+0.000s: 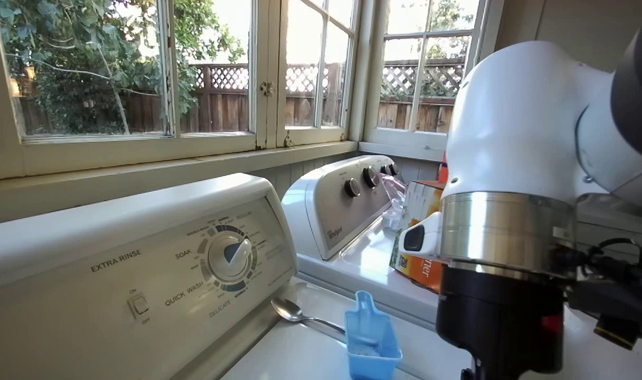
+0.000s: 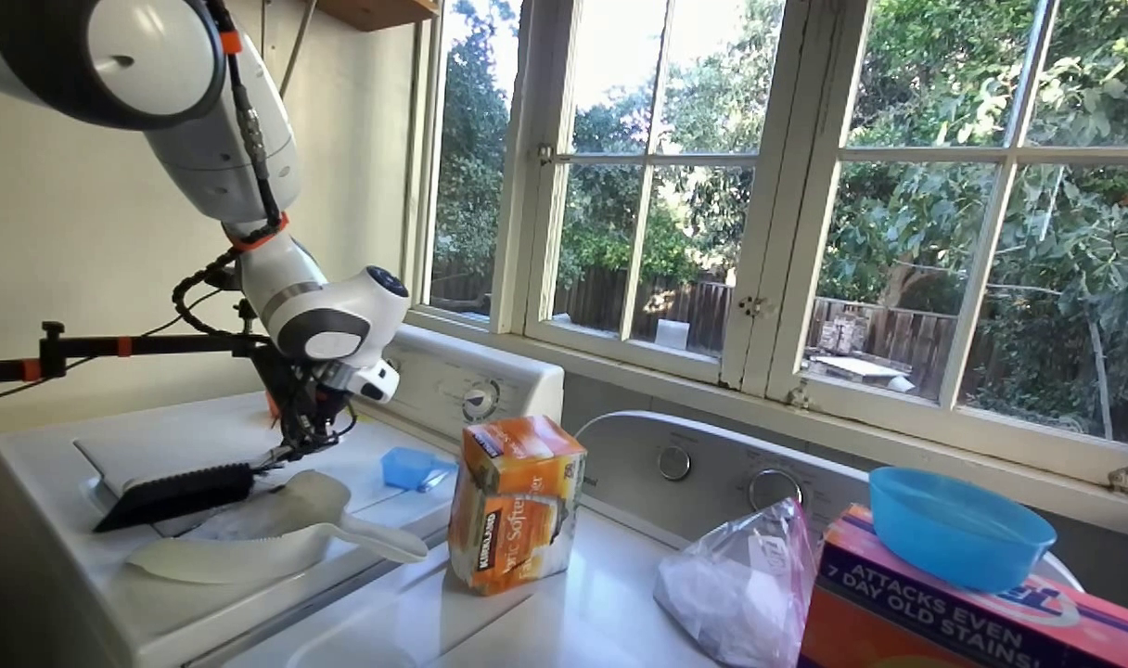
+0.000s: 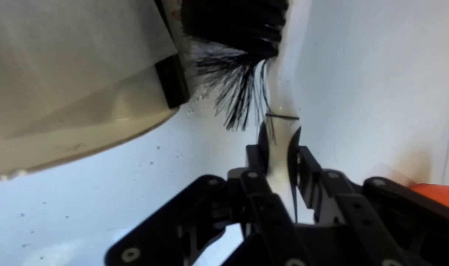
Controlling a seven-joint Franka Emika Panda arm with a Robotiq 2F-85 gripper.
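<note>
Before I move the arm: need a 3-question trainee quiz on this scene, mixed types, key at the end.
1. What is the gripper closed on, and by which part?
2. True or false: the blue bowl sits on the KIRKLAND fabric softener box.
3. Which utensil lies beside the blue scoop? A) fork B) knife C) spoon

Key:
1. A brush, by its pale handle.
2. False; it sits on the box reading ATTACKS EVEN 7 DAY OLD STAINS.
3. C, a spoon.
</note>
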